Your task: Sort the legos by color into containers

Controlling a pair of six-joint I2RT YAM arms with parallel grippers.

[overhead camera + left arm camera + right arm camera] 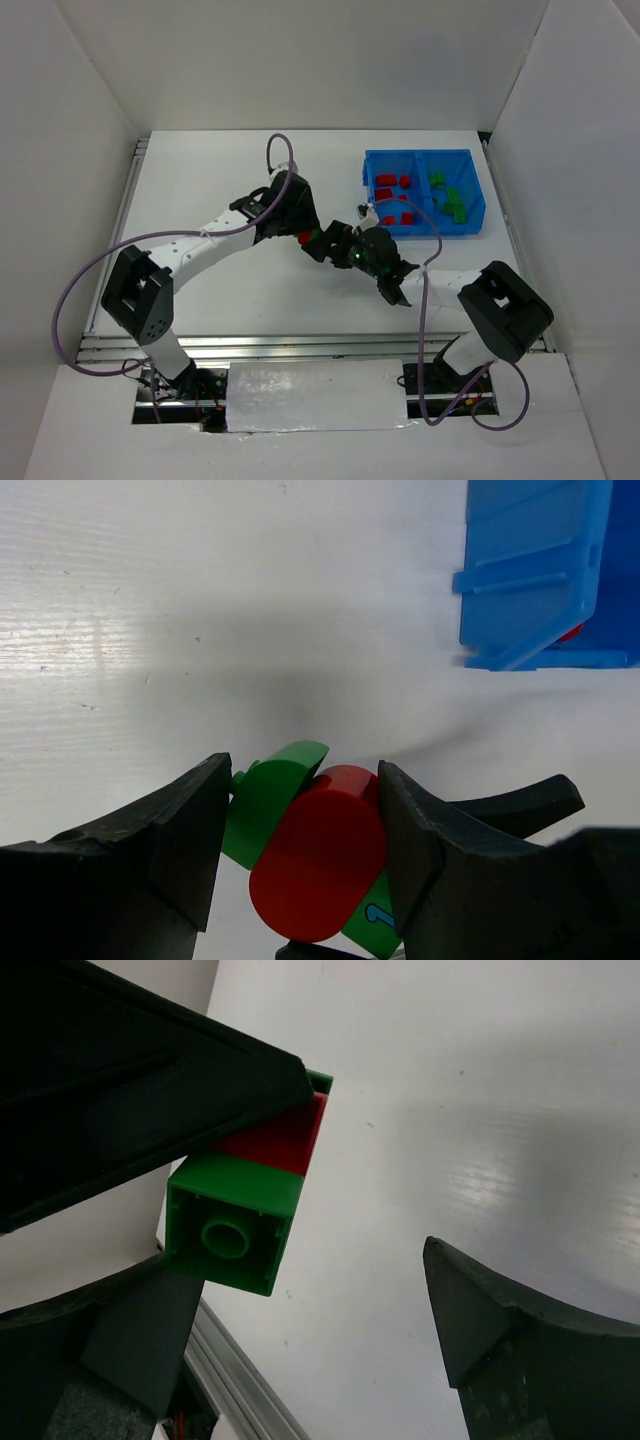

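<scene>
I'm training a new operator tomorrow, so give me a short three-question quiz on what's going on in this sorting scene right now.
1. True or false: the left fingers grip a joined red-and-green brick stack.
2. In the top view, which compartment of the blue bin holds the red bricks: A left, B right?
3. Fill in: the right fingers stand ____ (open or shut).
Key: 1 true; 2 A; 3 open.

White-black arms [190,250], perhaps purple cables [420,340]
</scene>
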